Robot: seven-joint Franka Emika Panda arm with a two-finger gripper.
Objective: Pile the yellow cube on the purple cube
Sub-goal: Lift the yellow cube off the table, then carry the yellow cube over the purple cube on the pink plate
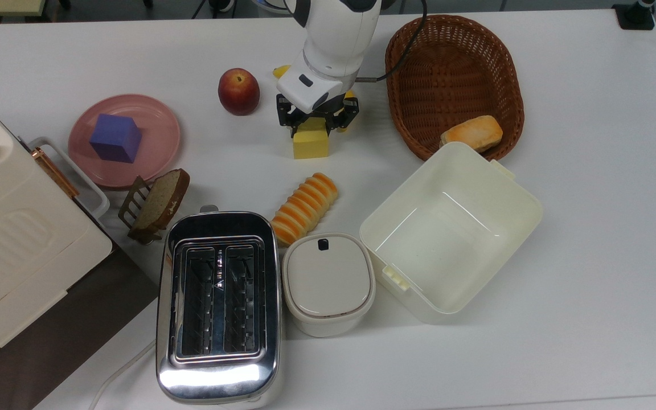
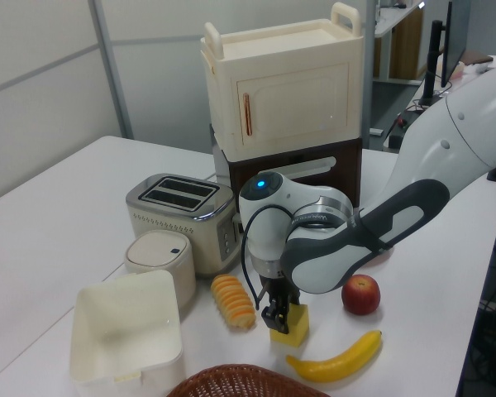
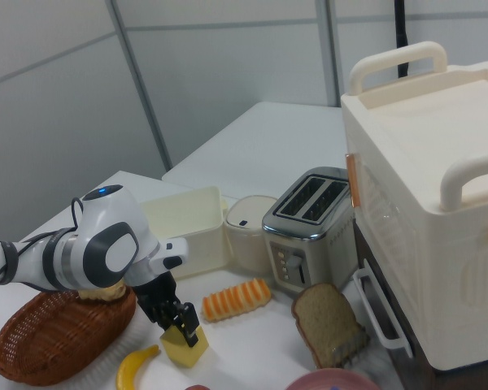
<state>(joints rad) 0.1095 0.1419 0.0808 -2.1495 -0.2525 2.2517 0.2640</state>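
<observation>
Top view has the gripper (image 1: pixel 316 121) down around the yellow cube (image 1: pixel 311 145), fingers seemingly pinching it, so next is lifting toward the purple cube (image 1: pixel 115 138).

White arm (image 2: pixel 446 149) w/ grey joint bands; blue LED; black fingers (image 1: pixel 290 118).

A pink plate (image 1: pixel 157 122) is set near the top view's left, with a red apple (image 1: pixel 238 91) to its right. A slice of bread (image 1: pixel 161 199) is propped in a small rack just below the plate. A chrome toaster (image 1: pixel 218 304) is placed beside a lidded cream container (image 1: pixel 328 283), and a ridged orange pastry (image 1: pixel 304 208) is laid just above them. An open cream box (image 1: pixel 450 228) is seen below a brown wicker basket (image 1: pixel 453 68), in which a bread roll (image 1: pixel 471 132) is held. A banana (image 2: pixel 337 360) is laid near the apple in the left view.
</observation>
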